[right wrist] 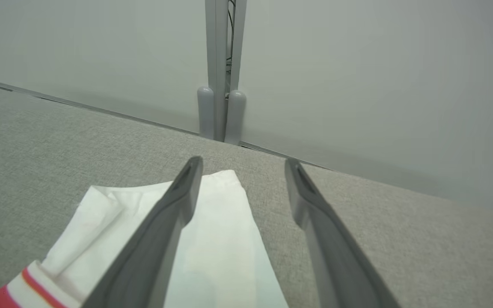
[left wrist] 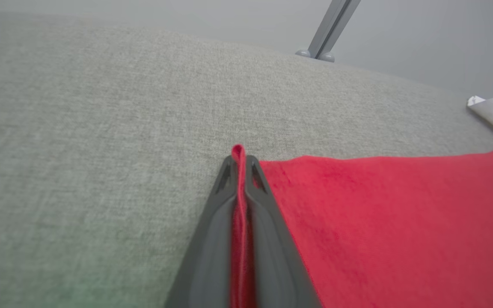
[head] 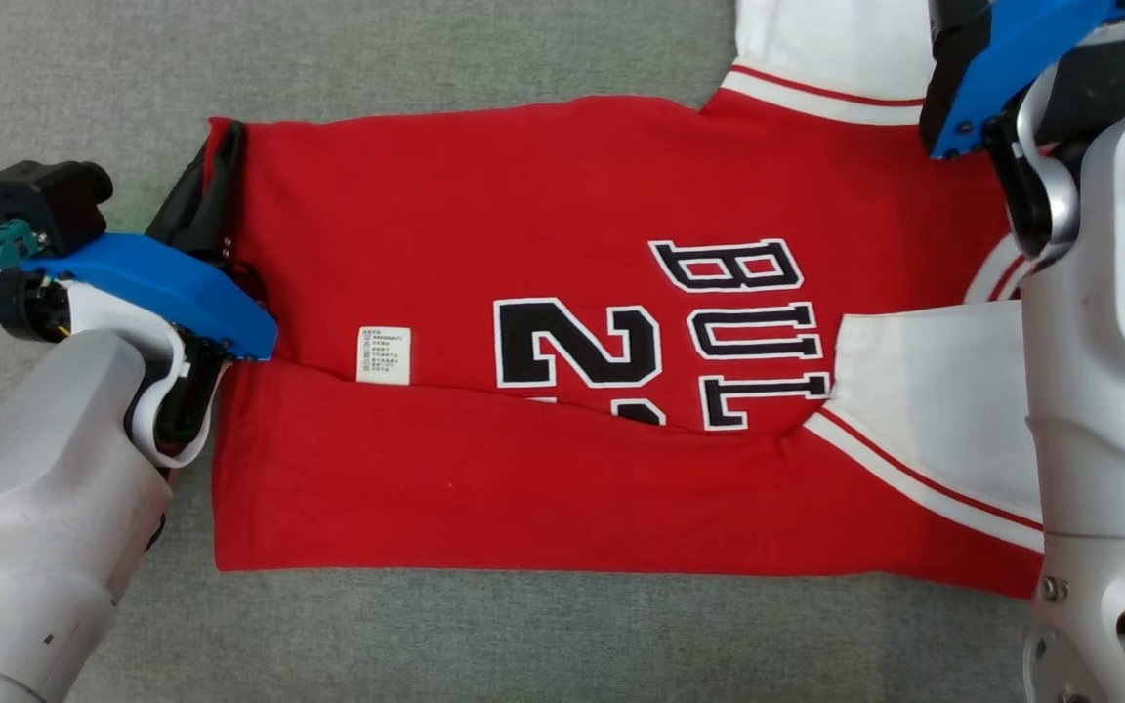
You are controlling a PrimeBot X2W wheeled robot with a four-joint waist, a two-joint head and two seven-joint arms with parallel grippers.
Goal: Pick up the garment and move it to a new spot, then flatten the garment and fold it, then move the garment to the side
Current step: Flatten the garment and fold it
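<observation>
The garment (head: 543, 215) is a red jersey with black-and-white lettering and white sleeves, spread on the grey cloth surface with its near long side folded over the number. My left gripper (head: 228, 137) is at its far left corner, shut on the red hem. In the left wrist view, that gripper (left wrist: 240, 160) pinches a ridge of red cloth between its fingers, beside the flat garment (left wrist: 379, 214). My right gripper (right wrist: 243, 164) is open above the far white sleeve (right wrist: 221, 239), with nothing between its fingers. That sleeve (head: 826, 39) lies at the top right in the head view.
A white care label (head: 384, 353) shows near the fold line. The grey surface (head: 426, 635) runs on to the left and in front of the garment. Its far edge meets a pale wall with a metal post (right wrist: 221, 85).
</observation>
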